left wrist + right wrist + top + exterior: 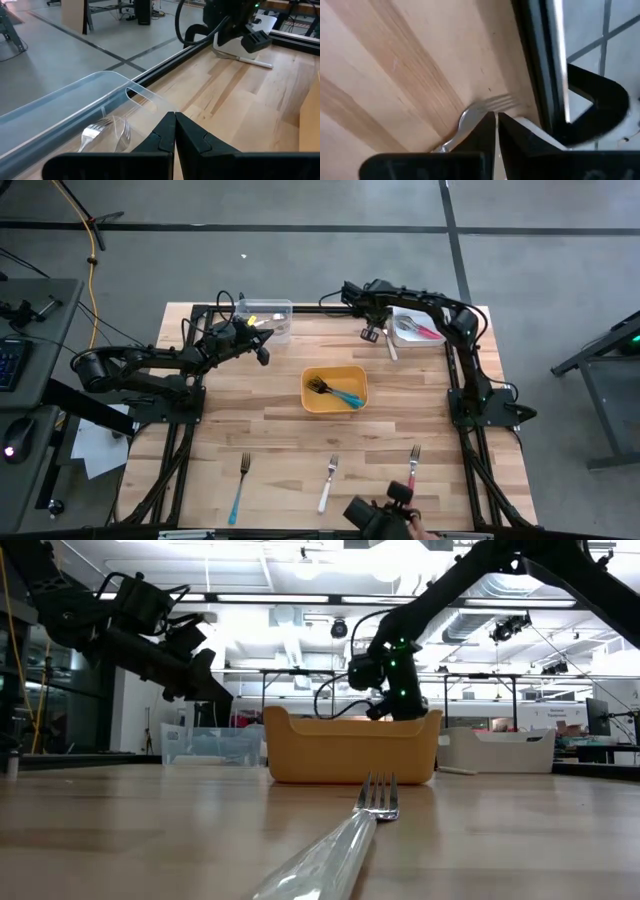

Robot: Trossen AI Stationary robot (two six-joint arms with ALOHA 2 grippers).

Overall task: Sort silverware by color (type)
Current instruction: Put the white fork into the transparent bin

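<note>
left gripper [262, 348]: fingers pressed together, nothing between them; hangs just beside the clear bin's near wall, on the table side.
clear bin [268, 317]: far-left part of the table, right next to the left gripper; left wrist view shows two clear-handled forks [102, 134] lying inside.
right gripper [371, 332]: fingers pressed together with only a hairline gap; in the right wrist view a silver fork head [485, 107] sits just ahead of the tips, but can't tell if the fork is pinched.
white fork [391, 344]: on the wood just beside the right gripper, between it and the white bin.
white bin [440, 340]: just past the right gripper, at the far-right corner; holds a red-handled piece [427, 331] plus silver ones.
yellow tray [334, 373]: table centre, nearer than both grippers, roughly between them; teal-handled fork [346, 397] and dark forks inside.
near row: teal fork [240, 487], white-handled fork [328, 483], red fork [412, 467], all lying well away from both grippers at the near edge.
</note>
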